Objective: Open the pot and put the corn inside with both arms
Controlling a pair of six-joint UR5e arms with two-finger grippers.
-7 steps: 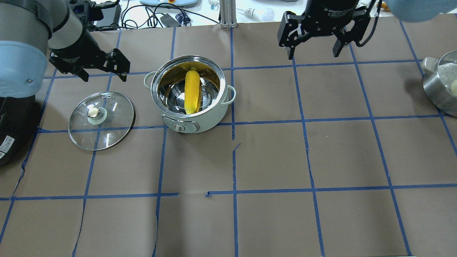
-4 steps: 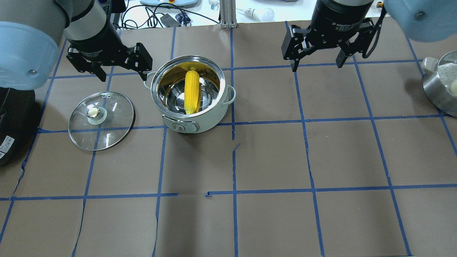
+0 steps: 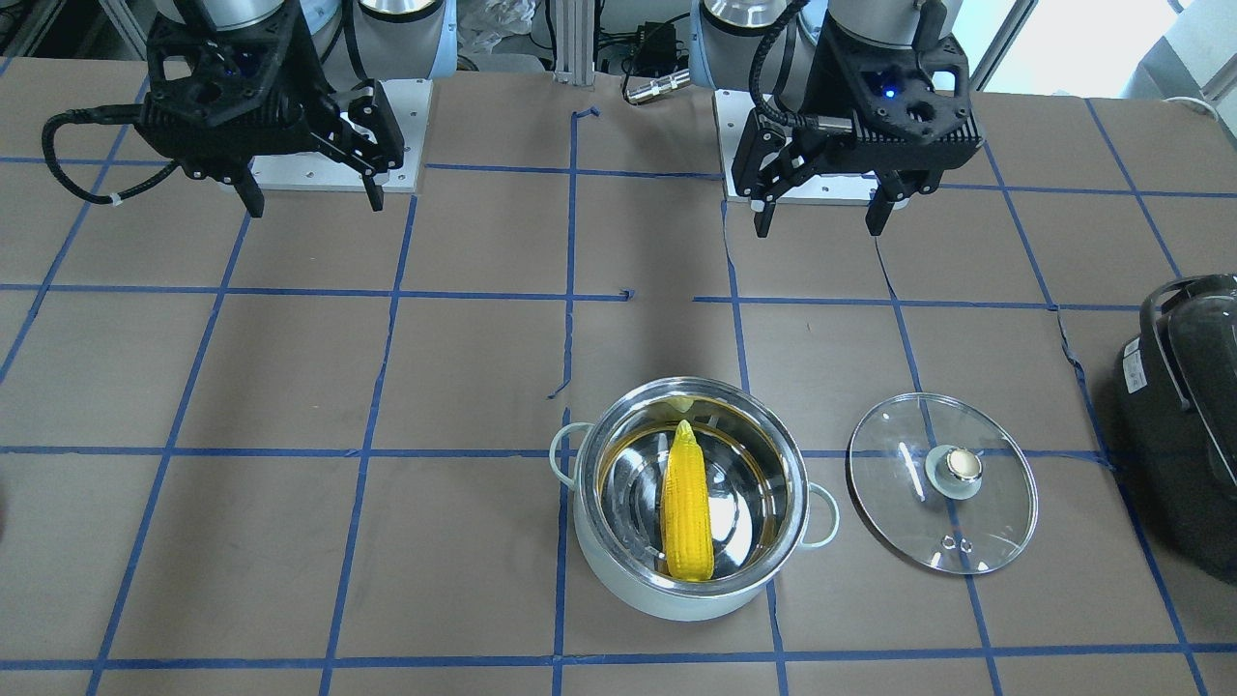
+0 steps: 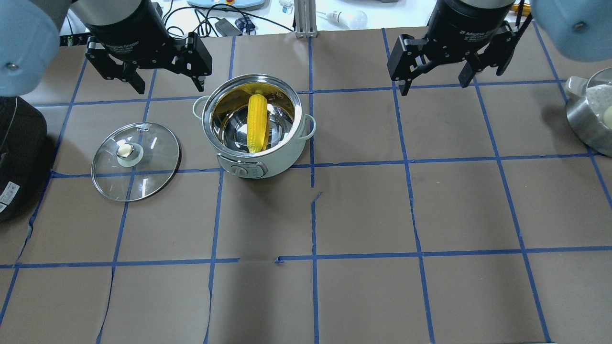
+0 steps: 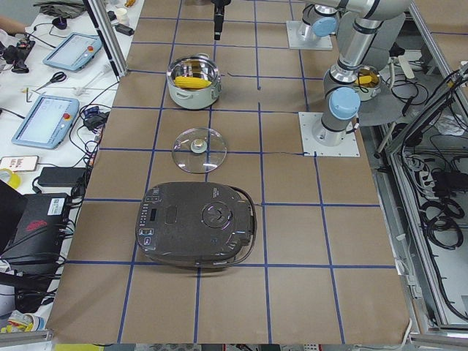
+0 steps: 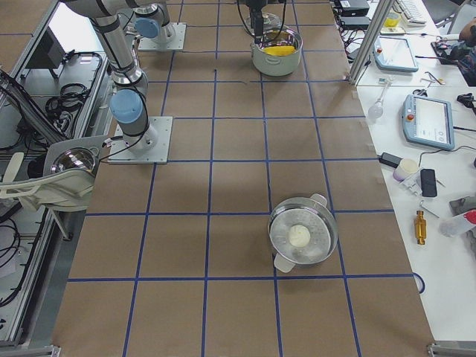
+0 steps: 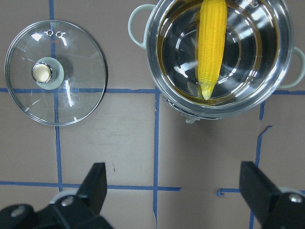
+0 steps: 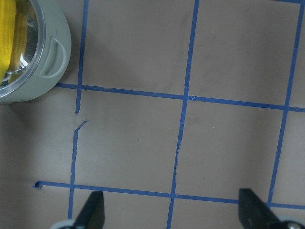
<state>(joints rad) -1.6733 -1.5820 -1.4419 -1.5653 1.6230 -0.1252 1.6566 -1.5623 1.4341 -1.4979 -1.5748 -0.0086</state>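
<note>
The pale-green pot stands open on the table, left of centre. The yellow corn lies inside it, leaning on the steel wall. The pot and corn also show in the front view. The glass lid lies flat on the table to the pot's left, knob up. My left gripper is open and empty, held high near the pot's far-left side. My right gripper is open and empty, well right of the pot. The left wrist view looks down on the corn and lid.
A black appliance sits at the table's left edge, beyond the lid. A steel pot with a pale round thing inside stands at the right edge. Blue tape lines cross the brown table cover.
My left gripper has swung to the right in the overhead view, from beside the lid to near the pot. My right gripper has shifted slightly right. Both stay open. Pot, corn and lid have not moved.
</note>
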